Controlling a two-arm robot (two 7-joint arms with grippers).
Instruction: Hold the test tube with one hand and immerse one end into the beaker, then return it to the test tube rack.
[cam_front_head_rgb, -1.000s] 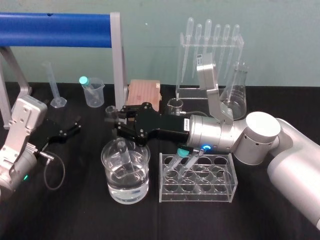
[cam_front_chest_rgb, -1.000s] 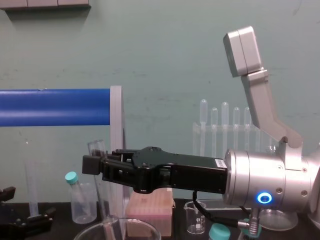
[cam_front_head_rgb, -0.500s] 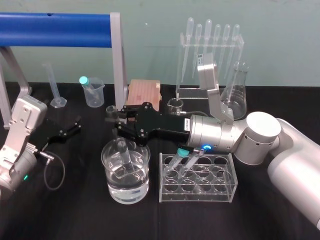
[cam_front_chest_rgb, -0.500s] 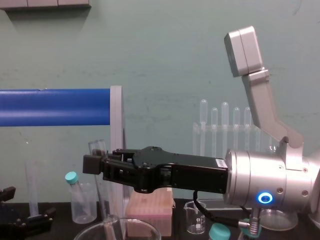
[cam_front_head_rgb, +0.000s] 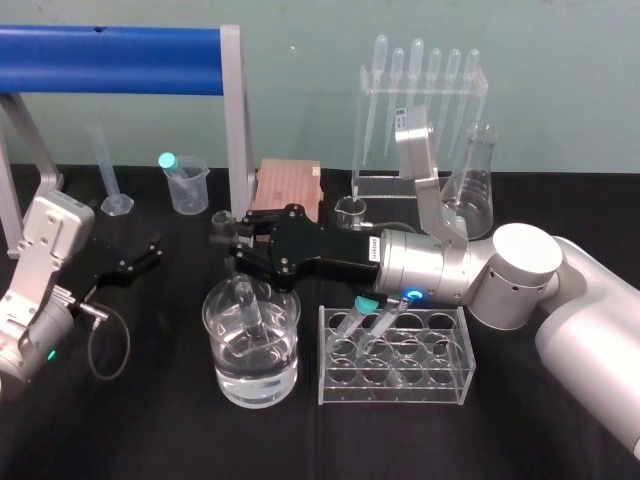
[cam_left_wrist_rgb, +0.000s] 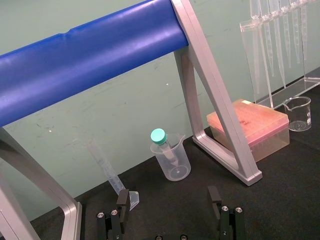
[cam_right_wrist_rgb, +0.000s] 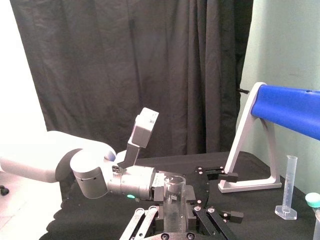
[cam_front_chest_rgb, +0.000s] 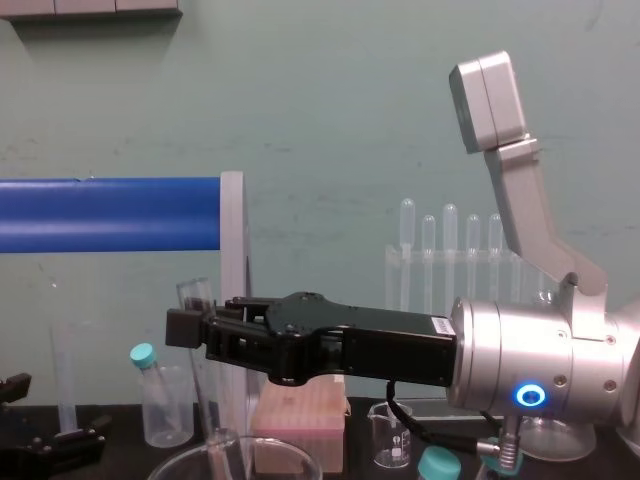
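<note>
Centre the dial on the beaker (cam_front_head_rgb: 222, 335), up front on the table (cam_front_head_rgb: 150, 425): test tube (cam_front_head_rgb: 248, 308) inside it, tilted. Test tube rack (cam_front_head_rgb: 395, 383) just beside at three o'clock. Box (cam_front_head_rgb: 288, 185) behind at twelve, plastic beaker (cam_front_head_rgb: 190, 190) at eleven, left end effector (cam_front_head_rgb: 150, 252) at ten, pipette stand (cam_front_head_rgb: 385, 185) at one, flask (cam_front_head_rgb: 472, 195) at two.

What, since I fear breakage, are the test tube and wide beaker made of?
Test tube: probably glass, clear, glossy, thin-walled. Beaker: probably glass too, transparent with a thin crisp rim, liquid seen through it; clear plastic can't be excluded.
</note>
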